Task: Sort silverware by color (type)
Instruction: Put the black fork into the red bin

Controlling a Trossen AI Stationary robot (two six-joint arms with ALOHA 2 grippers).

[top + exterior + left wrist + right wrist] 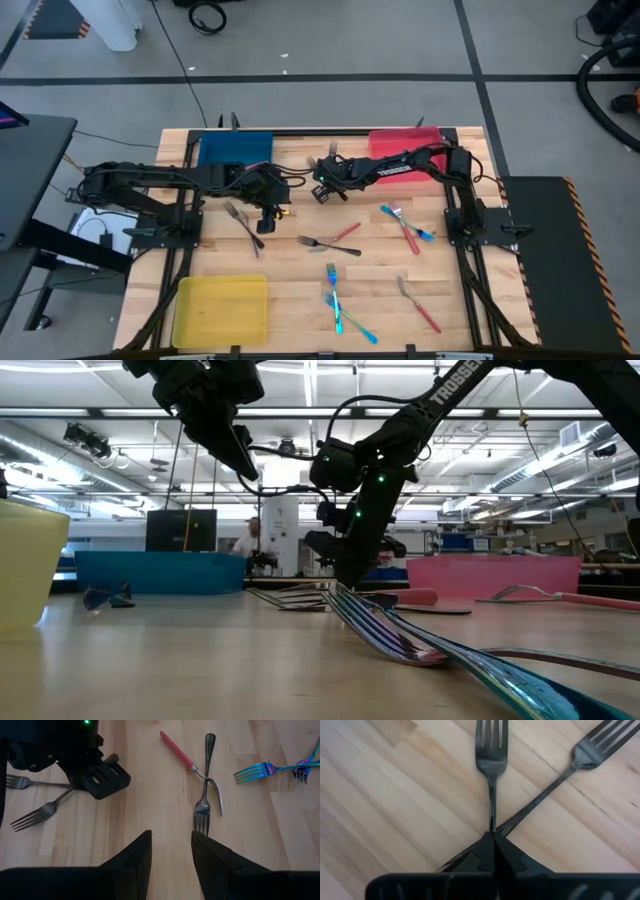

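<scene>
1. Silverware lies scattered over the wooden table: the grey fork I am pinching sits near the far edge, between the blue tray and the red tray, crossed by a second grey fork.
2. My right gripper has its fingers pressed together on that fork's handle (tines pointing away from me).
3. My left gripper hovers just beside it, fingers spread, holding nothing, above a red-handled fork crossing another grey one.
4. Blue-cyan forks lie nearer the yellow tray.
</scene>
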